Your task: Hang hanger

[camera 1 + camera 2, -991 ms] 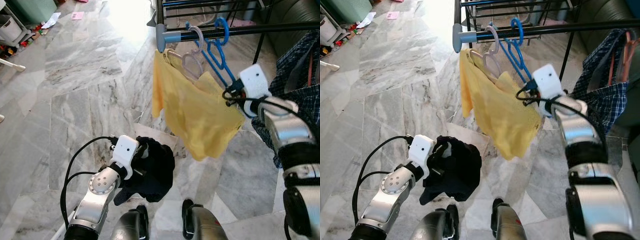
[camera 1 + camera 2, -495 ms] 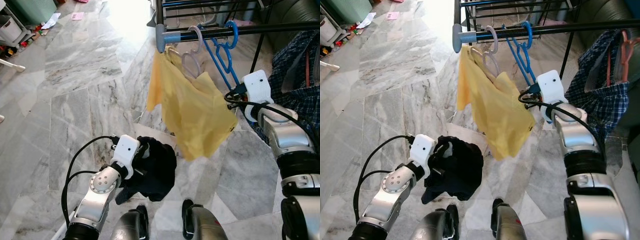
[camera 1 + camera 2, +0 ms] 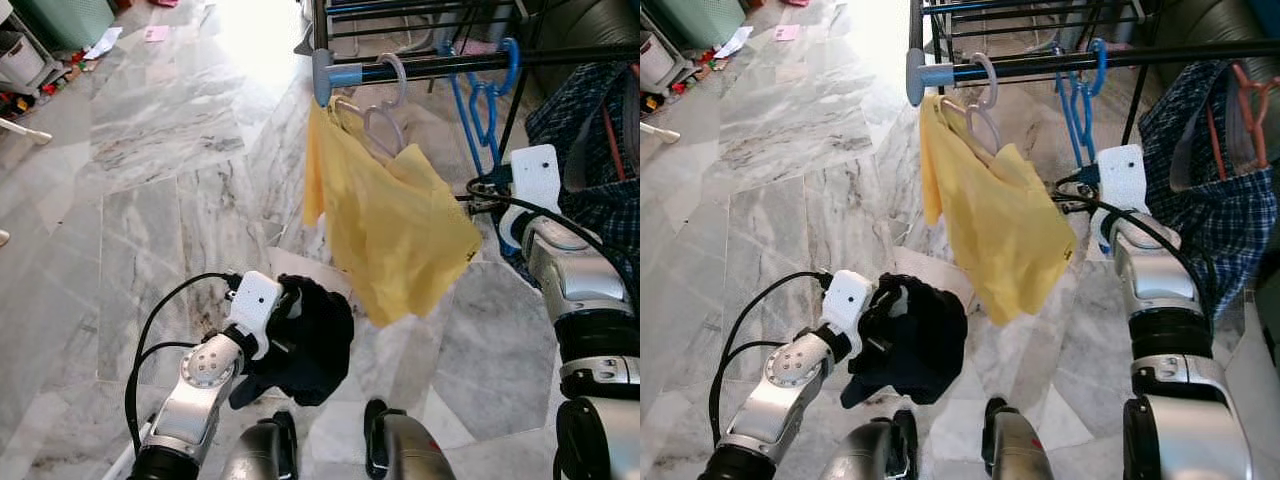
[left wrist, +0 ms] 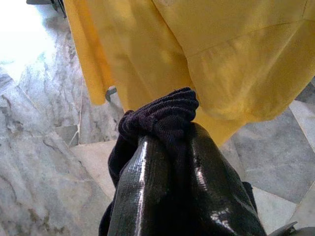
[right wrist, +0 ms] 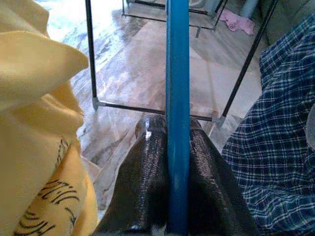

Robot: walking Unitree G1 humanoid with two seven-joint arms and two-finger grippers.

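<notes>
Low and close in, the left gripper (image 3: 300, 325) is clamped on a bundle of dark cloth (image 3: 305, 345), out of this play. Further out, the right gripper (image 5: 170, 142) is closed on the blue hanger (image 3: 487, 100), whose long axis runs straight up from the fingers (image 5: 142, 187) to the black rail (image 3: 560, 55), hook already over it, between the yellow shirt (image 3: 395, 235) and plaid garment (image 3: 1215, 190).
</notes>
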